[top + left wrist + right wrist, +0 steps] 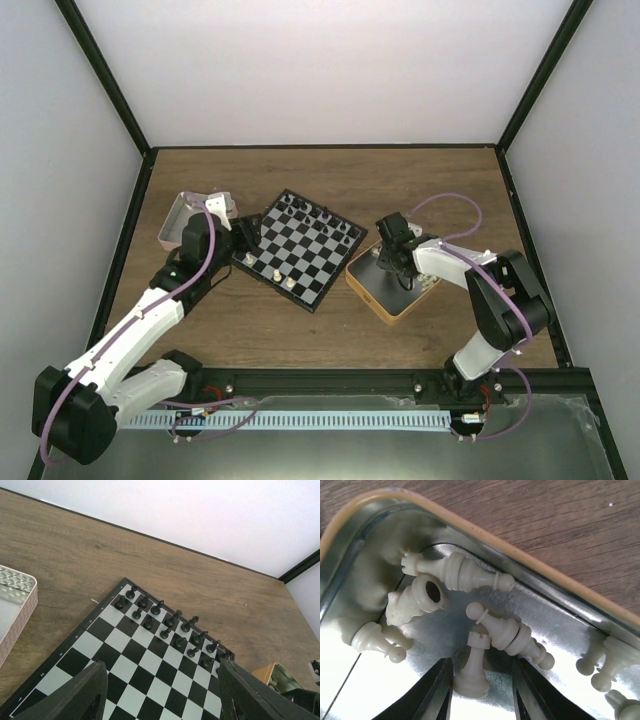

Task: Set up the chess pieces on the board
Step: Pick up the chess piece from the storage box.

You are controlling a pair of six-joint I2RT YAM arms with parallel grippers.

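Chess pieces (460, 572) lay jumbled in a tin (560, 587); right end effector (481, 661), jaws apart, straddled a rook (472, 677) whose leaning neighbour (512, 632) could get caught. Left end effector (161, 665): apart, empty.

Top looks down; wrists close (left shares board (150, 680)).

The board (305, 248) sits mid-tabletop (330, 175), a tray (176, 220) beside its left corner, a tin (366, 295) holding chess pieces (460, 572) at its right.
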